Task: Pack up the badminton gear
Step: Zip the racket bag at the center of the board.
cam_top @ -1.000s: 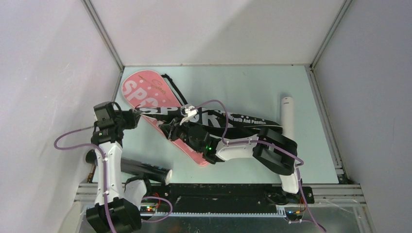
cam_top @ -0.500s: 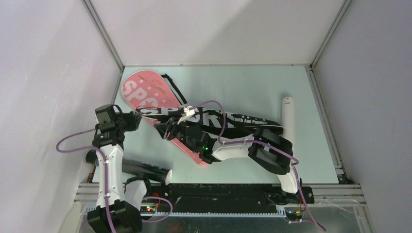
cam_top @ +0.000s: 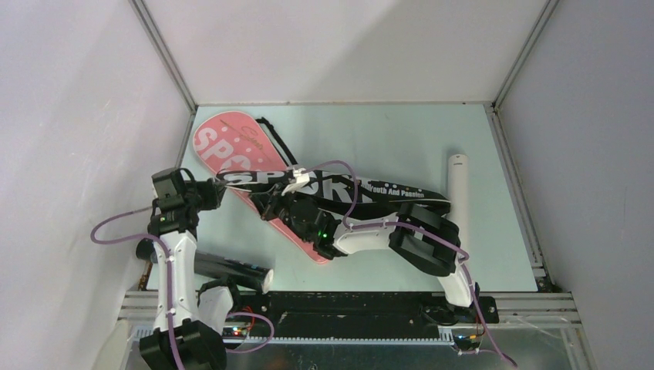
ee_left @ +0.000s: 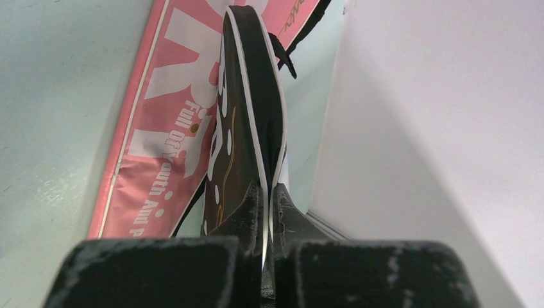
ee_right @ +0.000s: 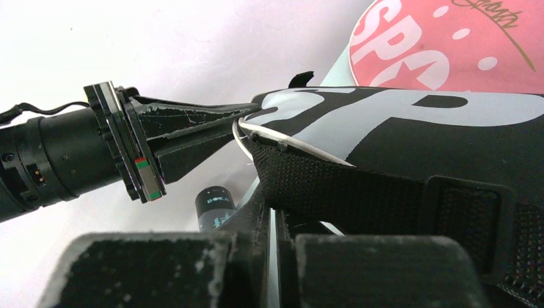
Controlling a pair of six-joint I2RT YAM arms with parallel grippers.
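Observation:
A pink "SPORT" cover [cam_top: 231, 146] lies flat on the table, slanting from the back left toward the front. Above it hangs a black "SPORT" cover [cam_top: 362, 189], stretched from left to right. My left gripper [cam_top: 218, 183] is shut on the white-piped rim of the black cover's head [ee_left: 247, 96], fingers [ee_left: 253, 205] pinching it. My right gripper [cam_top: 270, 204] sits under the black cover, over the pink one. Its jaws stand almost together at the lower edge of the black cover's woven strap [ee_right: 346, 186], which enters between the fingertips [ee_right: 272, 208].
A white shuttle tube [cam_top: 456, 185] lies at the right of the table. A black tube [cam_top: 231, 270] lies at the near left by the left arm's base, also the black tube [ee_right: 217, 206] past my right fingers. The left wall [ee_left: 417, 128] stands close beside the left gripper.
The right gripper opened wider, then closed at the strap. The right arm crept slightly left under the black cover. The left gripper stayed shut and barely moved.

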